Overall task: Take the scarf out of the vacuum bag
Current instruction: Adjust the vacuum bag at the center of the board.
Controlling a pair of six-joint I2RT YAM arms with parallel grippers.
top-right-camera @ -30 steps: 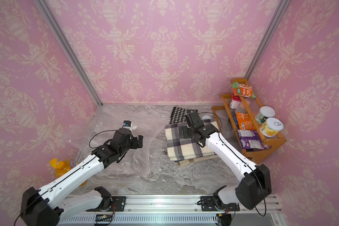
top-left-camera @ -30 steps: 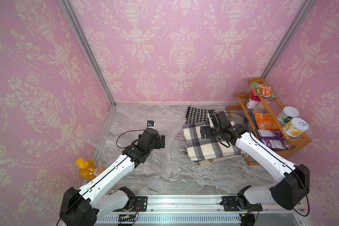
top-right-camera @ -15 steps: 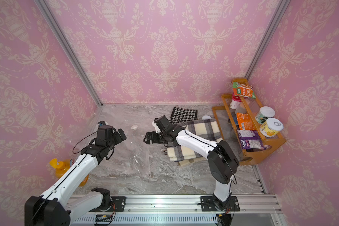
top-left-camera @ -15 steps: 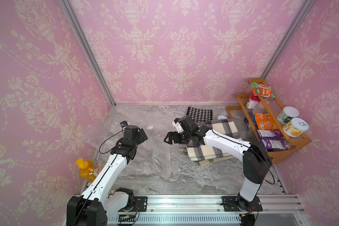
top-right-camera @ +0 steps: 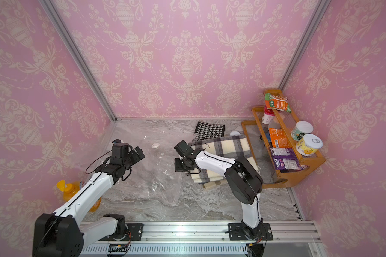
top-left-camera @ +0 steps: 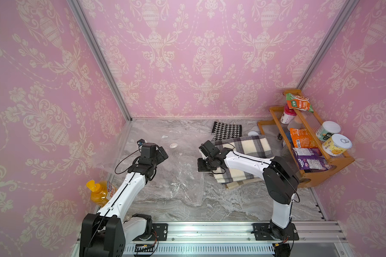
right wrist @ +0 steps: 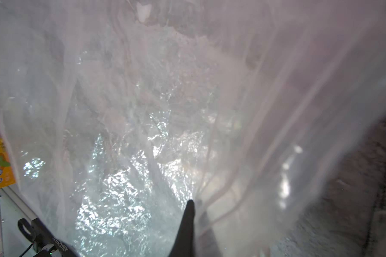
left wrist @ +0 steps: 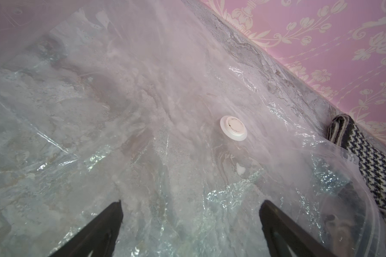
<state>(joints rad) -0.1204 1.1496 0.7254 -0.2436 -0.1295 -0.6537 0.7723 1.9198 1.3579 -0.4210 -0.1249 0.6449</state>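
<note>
The crinkly, transparent vacuum bag (top-left-camera: 178,178) sprawled over the middle and left of the marbled grey counter (top-left-camera: 232,207), round white valve (left wrist: 233,128) up. The right gripper (top-left-camera: 201,165) was clenched on its glossy film. The left gripper (left wrist: 191,203) hung released above it. The folded plaid scarf (top-left-camera: 243,149) lay near the right edge.

Crinkled vacuum bag (top-left-camera: 176,171) covers the middle; wooden rack (top-left-camera: 318,177) blocks the right.

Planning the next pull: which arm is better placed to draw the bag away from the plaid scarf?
Right, probably. The right tool is shut on the bag beside the scarf; the left tool hangs open over the bag near the valve, apart from the scarf.
</note>
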